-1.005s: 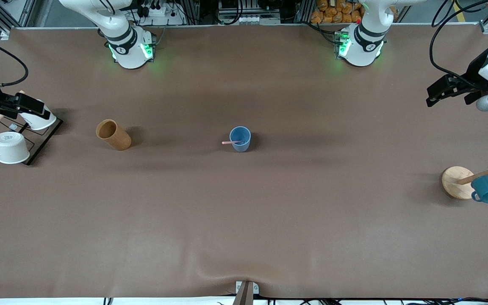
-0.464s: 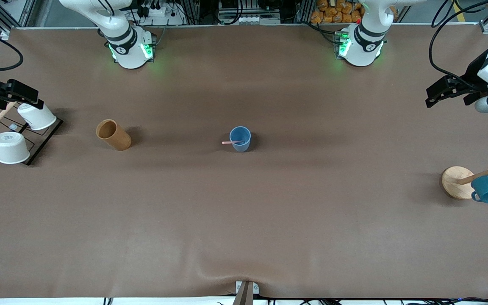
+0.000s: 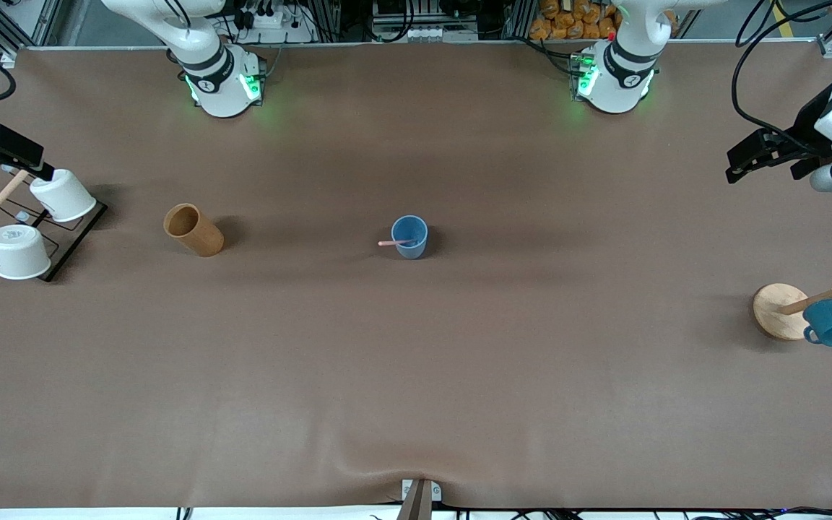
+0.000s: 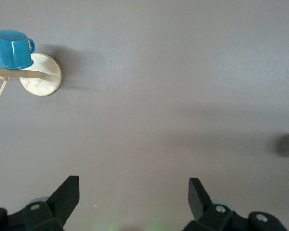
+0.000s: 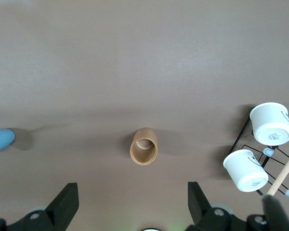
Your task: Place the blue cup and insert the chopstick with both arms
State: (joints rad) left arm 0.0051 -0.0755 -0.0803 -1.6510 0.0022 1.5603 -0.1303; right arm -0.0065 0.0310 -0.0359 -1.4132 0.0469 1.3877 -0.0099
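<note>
From the front, the blue cup (image 3: pixel 409 236), a smooth tapered tumbler, stood upright mid-table on the matte brown cloth (image 3: pixel 416 375). The thin pink chopstick (image 3: pixel 395 243) leaned in it, its end poking over the rim toward the right arm's end. A brown cup (image 3: pixel 193 230) stood beside it toward that end, and nearer the edge a black wire rack (image 3: pixel 69 242) carried two white cups (image 3: pixel 19 250). At the left arm's end a round wooden stand (image 3: pixel 777 310) held a glossy teal mug (image 3: pixel 831 322). The left gripper (image 3: pixel 737 165) hung over that end, the right gripper (image 3: pixel 8 148) over the rack; the left arm waited, and the right had risen a little.

In the left wrist view, the left gripper (image 4: pixel 134 195) had its dark jaws spread wide, empty, over bare cloth.

In the right wrist view, the right gripper (image 5: pixel 133 199) was likewise wide and empty, over the brown cup (image 5: pixel 144 146)
</note>
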